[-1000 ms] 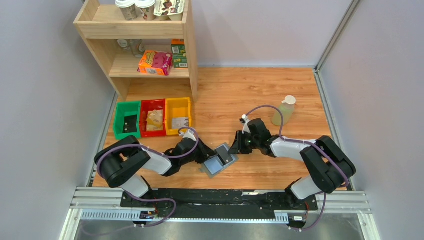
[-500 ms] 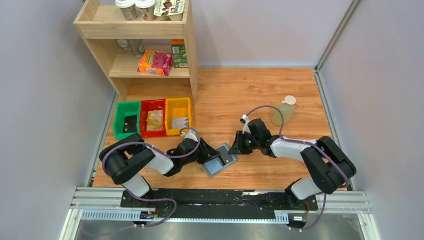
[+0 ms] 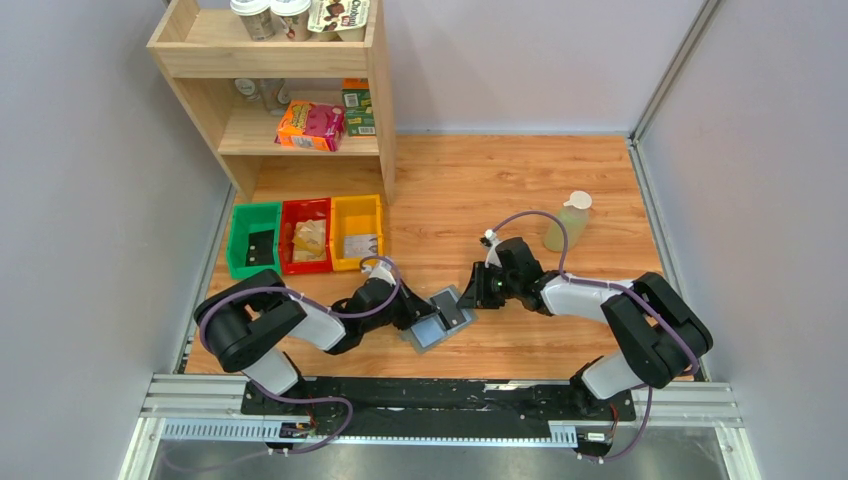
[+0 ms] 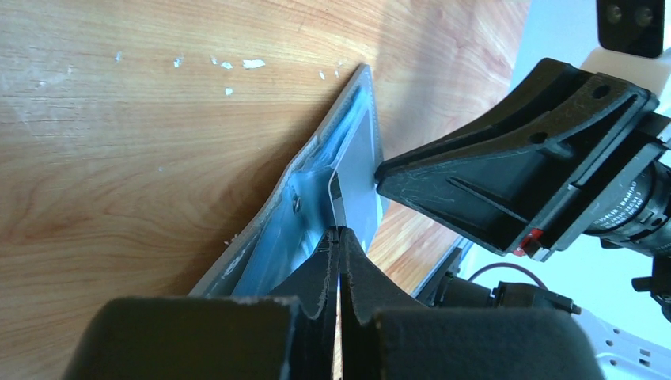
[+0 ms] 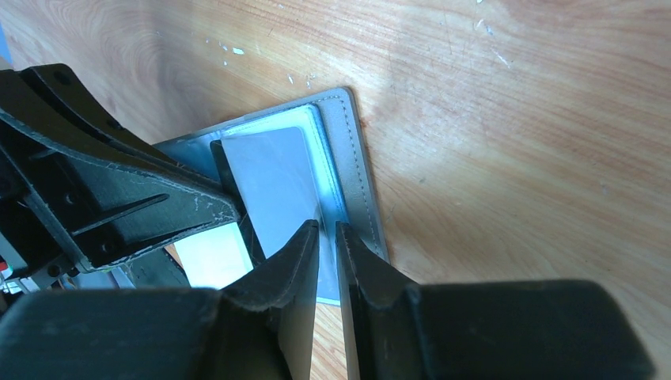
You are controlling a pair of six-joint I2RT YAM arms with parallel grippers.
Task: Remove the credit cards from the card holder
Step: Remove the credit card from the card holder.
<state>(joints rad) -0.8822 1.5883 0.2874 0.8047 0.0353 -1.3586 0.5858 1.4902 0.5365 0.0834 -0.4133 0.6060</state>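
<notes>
Top external: open card holder between left gripper and right gripper. Green bin, red bin, yellow bin beyond left gripper, small items inside; bottle beyond right gripper.
Left wrist: jaws pressed together on credit card edge; right gripper's finger just ahead.
Right wrist: fingers nearly touching, tips on card holder pocket.

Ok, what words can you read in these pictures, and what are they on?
"Cho...": brown letters on the white cup pack atop the light wooden shelf; the rest is blurred.
Orange snack box and green carton on the lower shelf: print too small to read.
White lettering on the black right arm's joint, left wrist view: too blurred to read.
Grey bifold card holder: no words show.
</notes>
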